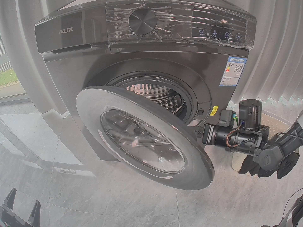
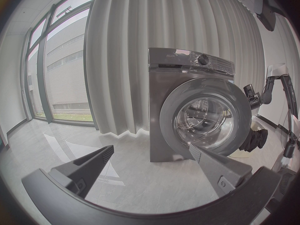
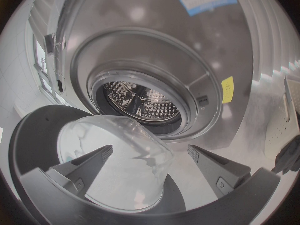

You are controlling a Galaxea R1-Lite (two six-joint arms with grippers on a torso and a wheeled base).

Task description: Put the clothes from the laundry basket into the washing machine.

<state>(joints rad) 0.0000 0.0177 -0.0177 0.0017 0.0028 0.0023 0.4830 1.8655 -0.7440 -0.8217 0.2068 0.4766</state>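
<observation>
Right gripper (image 3: pixel 148 149): my jaws are spread wide and grasp nothing. It sits at the free edge of the door (image 1: pixel 195 161), facing the round opening.
Left gripper (image 2: pixel 150 147): my jaws are released and empty. It is held low over the tiled floor (image 1: pixel 126 199), well apart from the washing machine (image 1: pixel 79 66) and pointed at its front.
Door: it stands partly open, hinged on my left, and its clear glass bowl (image 3: pixel 125 160) bulges toward the opening.
Drum (image 3: pixel 143 102): perforated steel shows through the opening behind the door.
Clothes (image 1: pixel 284 166): a dark bundle hangs at the rim of the laundry basket (image 3: pixel 279 132), below my right arm.
Laundry basket: it is white and perforated, and stands on the floor just beside the machine's right side.
Control panel (image 1: pixel 176 22): it runs along the top with a round dial (image 1: pixel 142 21), under clear plastic film.
Backdrop: a pale pleated curtain (image 1: pixel 277 48) hangs behind the machine.
</observation>
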